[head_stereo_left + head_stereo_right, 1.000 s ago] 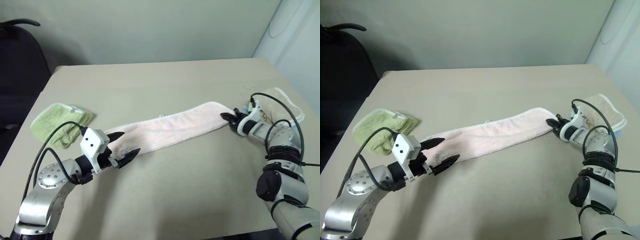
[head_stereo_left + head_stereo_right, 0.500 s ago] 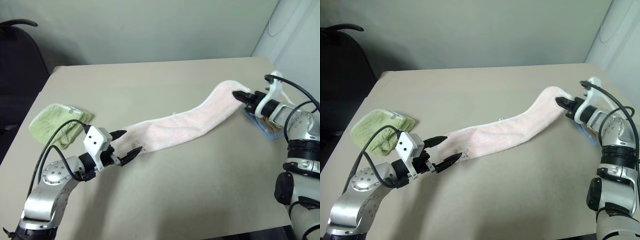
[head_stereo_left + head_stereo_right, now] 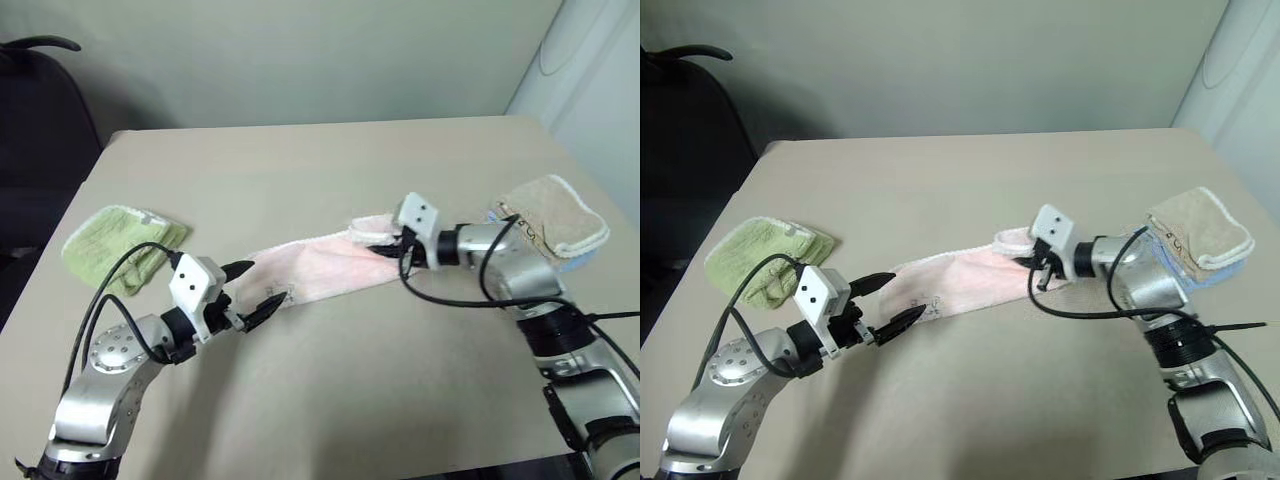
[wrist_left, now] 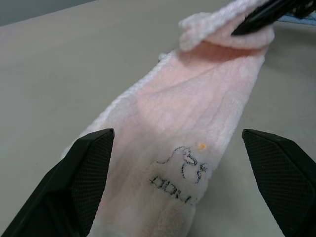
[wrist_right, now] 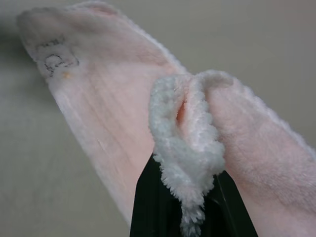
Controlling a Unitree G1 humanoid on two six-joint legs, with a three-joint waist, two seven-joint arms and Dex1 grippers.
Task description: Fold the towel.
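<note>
pink towel half doubled over on the bench, one end pinched.

lower left of the frame, the left gripper [image 3: 252, 289] has its fingers spread wide either side of the towel's [image 3: 320, 268] near end, where the dark logo [image 4: 181, 170] is in sight. at centre the right gripper [image 3: 1032, 262] has its fingers pressed together on the towel's far end, whose white edging [image 5: 185, 153] bunches over them and hides their tips. a green towel [image 3: 120, 245] lies at mid left, a beige towel [image 3: 552, 212] at right with something blue half hidden beneath. the bench [image 3: 300, 170] is tan; behind it stand a pale wall and a dark chair [image 3: 35, 110], cut off at upper left.
</note>
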